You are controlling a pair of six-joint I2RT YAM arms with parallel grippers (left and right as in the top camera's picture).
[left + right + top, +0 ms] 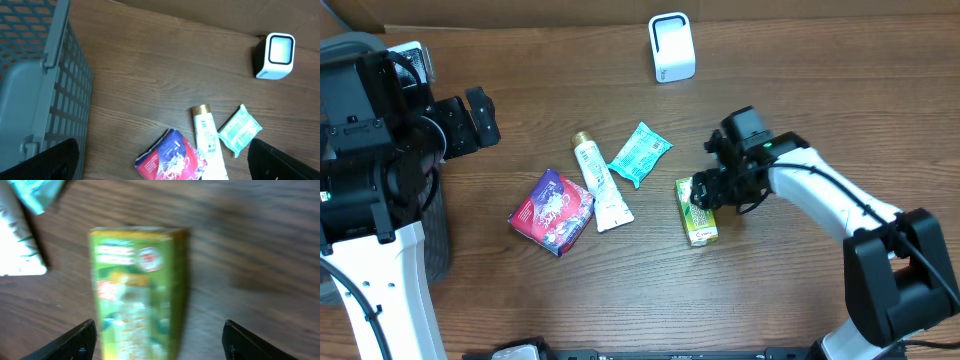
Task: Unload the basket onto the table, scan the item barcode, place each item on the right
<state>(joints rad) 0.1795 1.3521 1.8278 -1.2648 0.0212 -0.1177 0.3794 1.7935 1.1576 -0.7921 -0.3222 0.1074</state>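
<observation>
Right of table centre, green box (697, 212): lies flat at 4 o'clock, not lifted.
Right gripper (705, 190): jaws spread astride the box, clamping nothing; I judge it lined up for a pick.
Left gripper (485, 118): open and empty at 9 o'clock, clear of the work.
Scanner (671, 47): at 12 o'clock, well apart from the box.
Right wrist only: the box's blurred printed face; I find no barcode.
Left wrist only: the grey basket (60, 100) wall.

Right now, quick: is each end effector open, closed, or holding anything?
Left end effector: open, holding nothing.
Right end effector: open over the green box, not gripping it.
</observation>
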